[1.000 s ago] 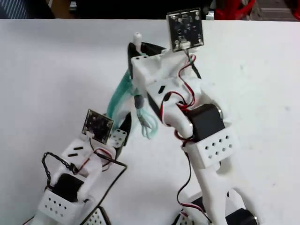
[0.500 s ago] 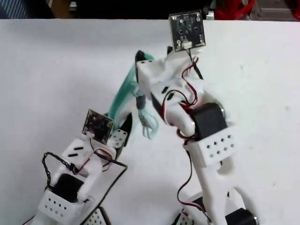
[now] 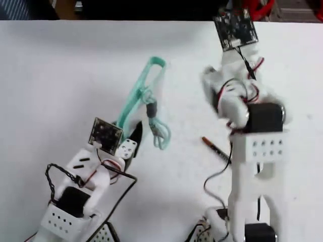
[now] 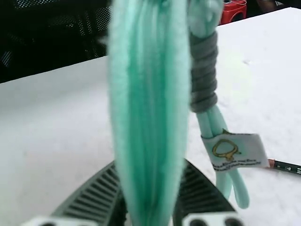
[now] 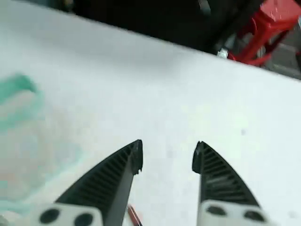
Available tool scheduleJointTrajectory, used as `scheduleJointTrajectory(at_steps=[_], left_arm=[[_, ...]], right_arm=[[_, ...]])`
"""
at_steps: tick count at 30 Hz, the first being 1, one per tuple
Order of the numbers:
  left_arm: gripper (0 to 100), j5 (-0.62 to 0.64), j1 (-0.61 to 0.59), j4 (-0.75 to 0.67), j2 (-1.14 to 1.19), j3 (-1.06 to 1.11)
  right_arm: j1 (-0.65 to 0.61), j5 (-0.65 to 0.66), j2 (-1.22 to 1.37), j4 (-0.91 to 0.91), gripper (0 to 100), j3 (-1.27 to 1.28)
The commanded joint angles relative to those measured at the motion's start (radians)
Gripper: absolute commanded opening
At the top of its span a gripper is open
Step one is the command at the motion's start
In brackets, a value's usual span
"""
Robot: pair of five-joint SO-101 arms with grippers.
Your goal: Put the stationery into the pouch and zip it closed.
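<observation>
the left gripper (image 3: pixel 132 146) clamps the near end of the teal pouch (image 3: pixel 143 93), which stretches away toward the far side of the white table (image 3: pixel 60 65). its cord loop (image 3: pixel 159 132), with a paper tag (image 4: pixel 233 149), lies just right of it. a pencil (image 3: pixel 214 147) lies further right, beside the right arm. the right gripper (image 5: pixel 167 155) hangs spread and empty, well right of the pouch.

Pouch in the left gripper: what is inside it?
Its inside is hidden: the pouch stands edge-on, clamped by the left gripper. A pencil lies outside it on the table.
</observation>
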Motion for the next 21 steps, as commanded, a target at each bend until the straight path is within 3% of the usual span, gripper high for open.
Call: scheduleJointTrajectory(at_steps=[1, 6, 12, 21], left_arm=[[10, -0.006, -0.044, -0.021, -0.013, -0.014], [11, -0.003, -0.067, -0.038, -0.013, -0.006], [11, -0.003, -0.067, -0.035, -0.013, -0.005], [11, -0.006, -0.067, -0.035, -0.013, -0.005]], right_arm=[[0.099, 0.241, 0.041, 0.008, 16.3, 0.195], [0.105, 0.502, 0.163, -0.130, 16.3, 0.522], [0.104, 0.519, 0.297, -0.348, 16.6, 0.677], [0.088, 0.525, 0.466, -0.389, 12.1, 0.634]])
